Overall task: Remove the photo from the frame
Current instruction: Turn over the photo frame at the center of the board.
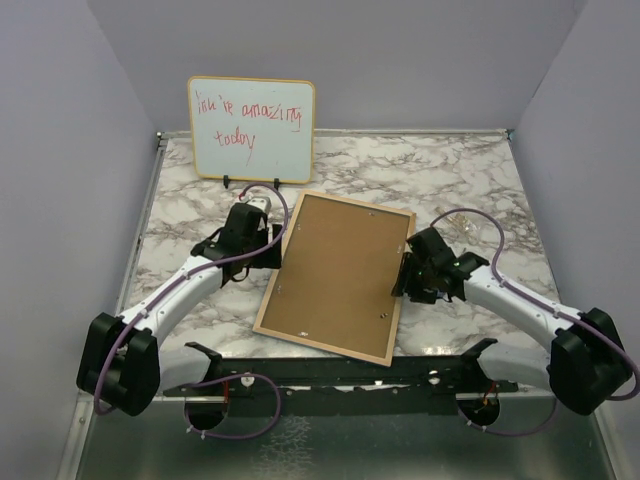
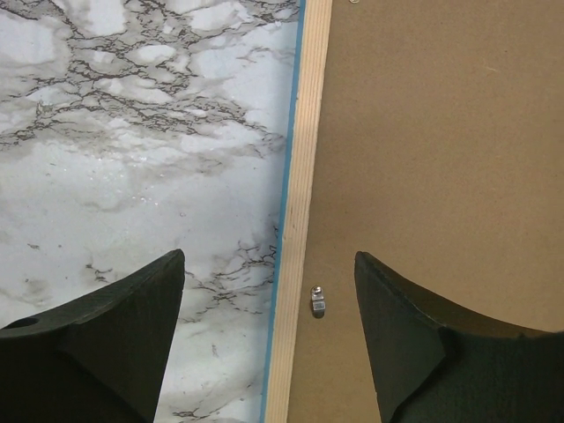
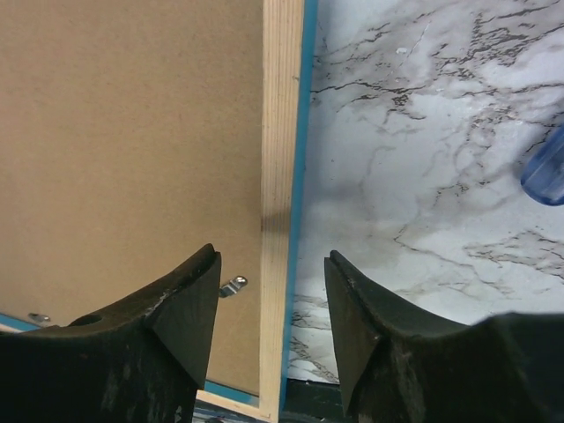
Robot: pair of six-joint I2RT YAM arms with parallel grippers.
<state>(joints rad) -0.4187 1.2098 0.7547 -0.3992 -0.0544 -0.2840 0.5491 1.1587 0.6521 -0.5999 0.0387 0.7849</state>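
- In the upper left of the top view we see a whiteboard (image 1: 250, 128) with red handwriting, standing at the back of the marble table (image 1: 470, 170).
- Left of centre, the left gripper (image 2: 269, 264) hangs wide open astride the left rim of the frame (image 1: 335, 275), and we see nothing in it.
- In the centre, the frame lies flat and askew, brown board up.
- Right of centre, the right gripper (image 3: 271, 256) straddles the right rim, partly open, and we see it holding nothing.
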